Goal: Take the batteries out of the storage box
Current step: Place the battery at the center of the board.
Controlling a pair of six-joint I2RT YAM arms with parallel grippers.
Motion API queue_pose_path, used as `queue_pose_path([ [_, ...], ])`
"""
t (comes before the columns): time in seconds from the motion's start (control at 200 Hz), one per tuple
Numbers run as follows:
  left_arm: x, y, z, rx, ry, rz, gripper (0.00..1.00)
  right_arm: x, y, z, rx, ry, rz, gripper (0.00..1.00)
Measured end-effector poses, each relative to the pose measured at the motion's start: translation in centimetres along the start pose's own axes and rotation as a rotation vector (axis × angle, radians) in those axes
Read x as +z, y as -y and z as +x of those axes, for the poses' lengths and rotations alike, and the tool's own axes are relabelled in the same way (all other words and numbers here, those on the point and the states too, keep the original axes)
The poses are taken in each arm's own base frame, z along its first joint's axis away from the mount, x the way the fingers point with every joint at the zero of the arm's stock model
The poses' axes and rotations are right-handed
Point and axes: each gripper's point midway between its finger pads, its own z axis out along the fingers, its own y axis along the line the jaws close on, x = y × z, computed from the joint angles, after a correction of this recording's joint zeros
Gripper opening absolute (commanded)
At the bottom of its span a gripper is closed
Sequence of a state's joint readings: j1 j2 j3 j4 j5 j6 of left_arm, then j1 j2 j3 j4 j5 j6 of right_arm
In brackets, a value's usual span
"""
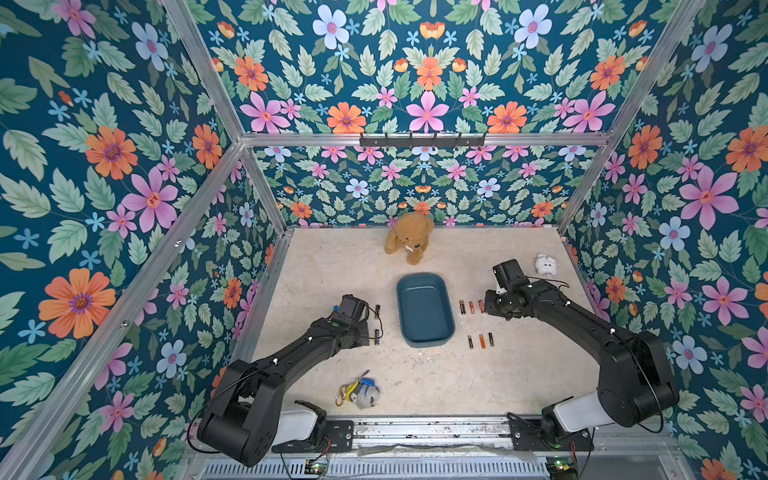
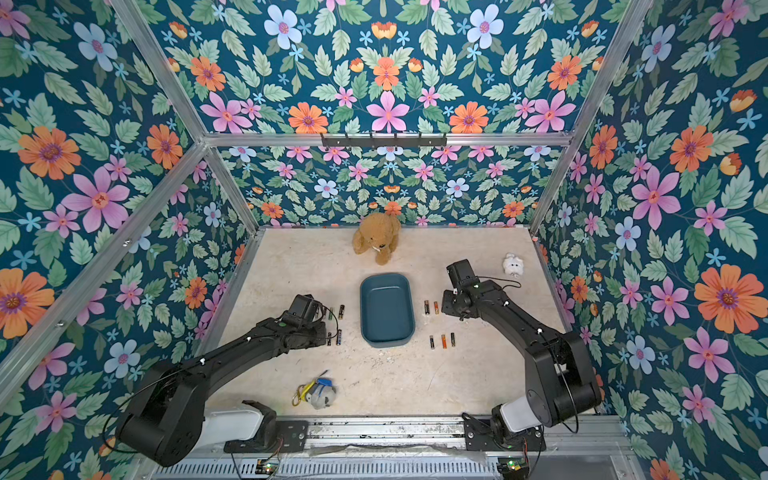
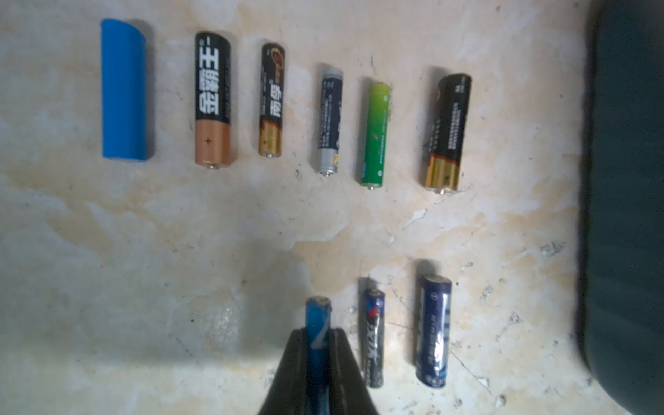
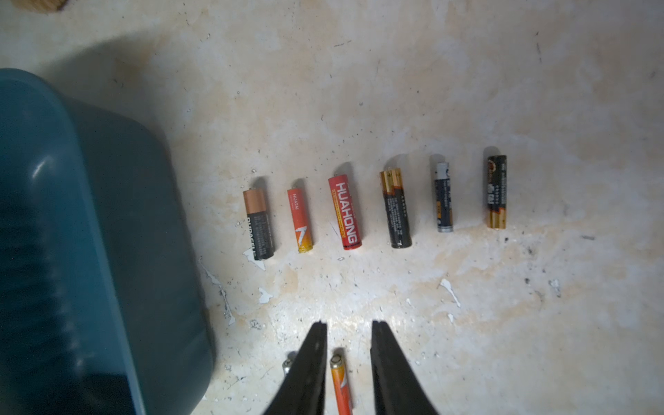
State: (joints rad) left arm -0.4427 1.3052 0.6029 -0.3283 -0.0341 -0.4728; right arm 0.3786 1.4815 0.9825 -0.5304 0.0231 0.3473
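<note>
The teal storage box [image 1: 424, 309] [image 2: 387, 309] sits mid-table, and no battery shows inside it. Batteries lie in rows on the table on both sides of it. In the left wrist view my left gripper [image 3: 318, 332] is shut on a thin blue battery [image 3: 318, 312], beside two dark blue cells [image 3: 373, 337] and below a row of several [image 3: 212, 98]. My right gripper [image 4: 349, 323] is open, its fingers either side of an orange battery [image 4: 340, 384] that lies on the table untouched. Several more batteries [image 4: 344, 212] lie beyond it.
A brown teddy bear [image 1: 409, 243] sits at the back behind the box. A small white plush [image 1: 545, 264] is at the back right. A keychain bundle with a yellow carabiner [image 1: 359, 392] lies near the front edge. Flowered walls close in three sides.
</note>
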Motion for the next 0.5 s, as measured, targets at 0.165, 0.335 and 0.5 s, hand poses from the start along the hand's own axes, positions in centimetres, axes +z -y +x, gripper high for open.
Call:
queue_pose_path([
  [0.165,0.5,0.0,-0.1,-0.005,-0.002,-0.002,0.14,0.1,0.1,0.1,0.000,-0.005,0.003,0.28],
  [0.335,0.9,0.0,0.0,-0.006,-0.011,-0.001,0.14,0.3,0.1,0.2,0.000,-0.012,0.007,0.28],
  [0.5,1.3,-0.1,0.1,-0.008,-0.019,-0.005,0.14,0.4,0.1,0.3,-0.001,-0.014,0.008,0.28],
])
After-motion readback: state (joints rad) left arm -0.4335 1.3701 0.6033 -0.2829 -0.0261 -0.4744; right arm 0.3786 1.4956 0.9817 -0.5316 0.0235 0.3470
